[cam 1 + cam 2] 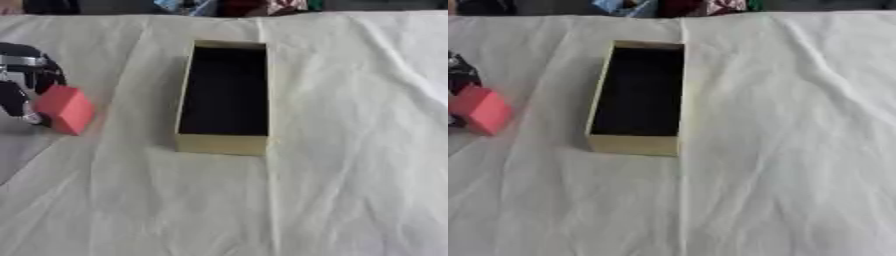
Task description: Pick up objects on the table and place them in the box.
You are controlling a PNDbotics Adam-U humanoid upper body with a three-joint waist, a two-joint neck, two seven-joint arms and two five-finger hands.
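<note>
A red block [66,109] shows at the left edge, held just above the white cloth. My left hand [24,80] is shut on it, black fingers curled round its far and left sides. The open box [224,145], tan outside and dark inside, lies lengthwise in the middle of the table, to the right of the block with a gap between them. Nothing shows inside the box. My right hand is in neither view.
A wrinkled white cloth [350,150] covers the whole table. Coloured items [254,7] line the far edge beyond the cloth. A grey shadow falls on the cloth below the left hand.
</note>
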